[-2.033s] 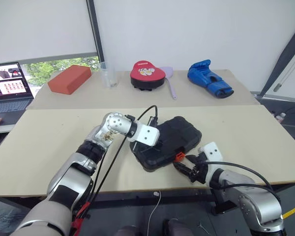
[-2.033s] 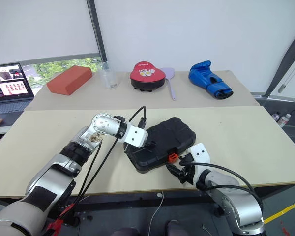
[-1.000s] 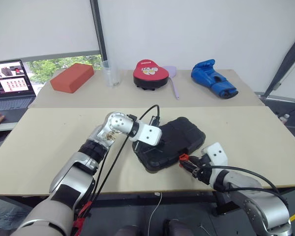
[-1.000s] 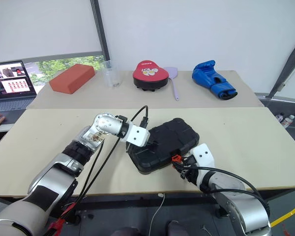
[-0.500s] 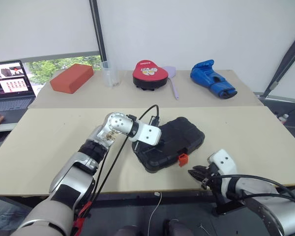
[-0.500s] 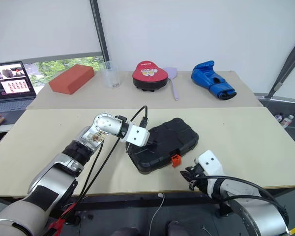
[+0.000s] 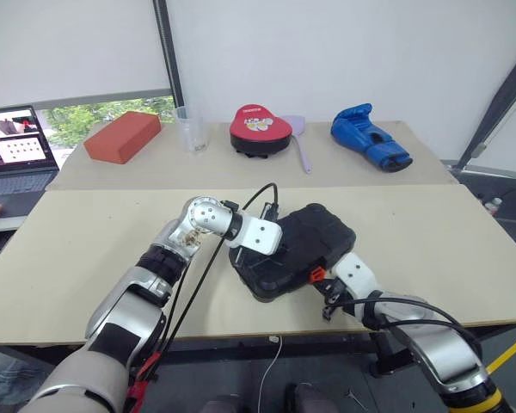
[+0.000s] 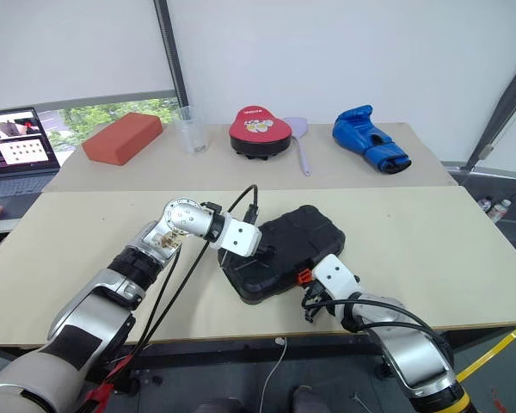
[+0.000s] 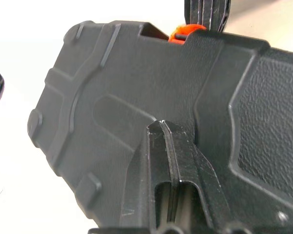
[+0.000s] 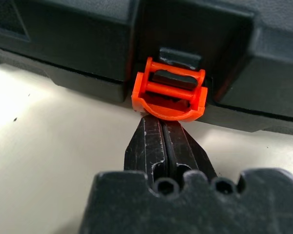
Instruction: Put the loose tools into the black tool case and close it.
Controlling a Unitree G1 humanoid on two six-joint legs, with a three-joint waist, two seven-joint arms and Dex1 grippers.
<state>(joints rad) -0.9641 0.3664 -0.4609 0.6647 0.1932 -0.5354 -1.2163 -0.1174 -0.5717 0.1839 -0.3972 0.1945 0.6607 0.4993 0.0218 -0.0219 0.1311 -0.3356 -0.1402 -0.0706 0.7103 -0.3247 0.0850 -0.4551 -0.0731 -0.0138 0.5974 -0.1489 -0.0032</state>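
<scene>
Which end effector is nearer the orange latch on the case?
Right. The right end effector, shut, has its tips right under the orange latch at the black tool case's front edge. The left end effector, shut, rests on the lid, farther off.

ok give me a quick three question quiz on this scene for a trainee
1. True or false: the case lid is down.
2. What touches the tips of the right gripper? A) brick B) orange latch C) glove
3. Fill in: the left gripper rests on the case with its jaws ____.

Key: 1 true; 2 B; 3 shut.
</scene>
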